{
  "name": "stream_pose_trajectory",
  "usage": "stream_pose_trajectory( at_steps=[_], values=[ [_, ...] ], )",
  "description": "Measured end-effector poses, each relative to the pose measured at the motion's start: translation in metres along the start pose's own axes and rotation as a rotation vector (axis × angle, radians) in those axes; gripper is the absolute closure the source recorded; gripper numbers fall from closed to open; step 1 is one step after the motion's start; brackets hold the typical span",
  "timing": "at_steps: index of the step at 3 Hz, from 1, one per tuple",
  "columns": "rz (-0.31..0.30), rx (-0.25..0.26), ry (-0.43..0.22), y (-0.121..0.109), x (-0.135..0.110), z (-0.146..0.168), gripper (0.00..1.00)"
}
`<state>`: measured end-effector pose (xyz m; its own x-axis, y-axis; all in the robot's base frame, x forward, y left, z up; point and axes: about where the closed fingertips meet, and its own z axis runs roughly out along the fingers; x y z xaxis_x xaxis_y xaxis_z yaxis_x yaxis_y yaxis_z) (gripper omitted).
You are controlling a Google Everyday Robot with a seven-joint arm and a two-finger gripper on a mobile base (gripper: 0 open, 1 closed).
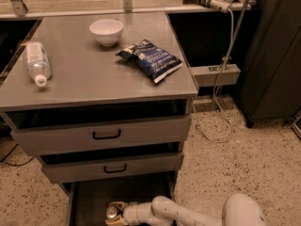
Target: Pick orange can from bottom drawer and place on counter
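Observation:
The orange can stands in the open bottom drawer at the lower edge of the camera view, its silver top facing up. My gripper reaches in from the right on a white arm and is at the can, its fingers around the can's body. The counter is the broad grey top of the cabinet, above the two partly open drawers with black handles.
On the counter lie a clear plastic bottle at the left, a white bowl at the back and a blue snack bag near the right edge. A cable hangs down to the speckled floor right of the cabinet.

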<state>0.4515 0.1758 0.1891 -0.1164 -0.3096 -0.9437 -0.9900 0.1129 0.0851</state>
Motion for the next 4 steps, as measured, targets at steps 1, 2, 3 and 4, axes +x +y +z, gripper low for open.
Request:
stream_pose_trajectory(
  at_steps=[1, 2, 3, 4],
  values=[
    [0.035, 0.043, -0.020, 0.001, -0.020, -0.016, 1.00],
    [0.061, 0.066, -0.021, 0.005, -0.043, -0.031, 1.00],
    [0.081, 0.103, -0.004, 0.011, -0.074, -0.050, 1.00],
    [0.046, 0.135, 0.019, 0.019, -0.121, -0.070, 1.00]
  ],
)
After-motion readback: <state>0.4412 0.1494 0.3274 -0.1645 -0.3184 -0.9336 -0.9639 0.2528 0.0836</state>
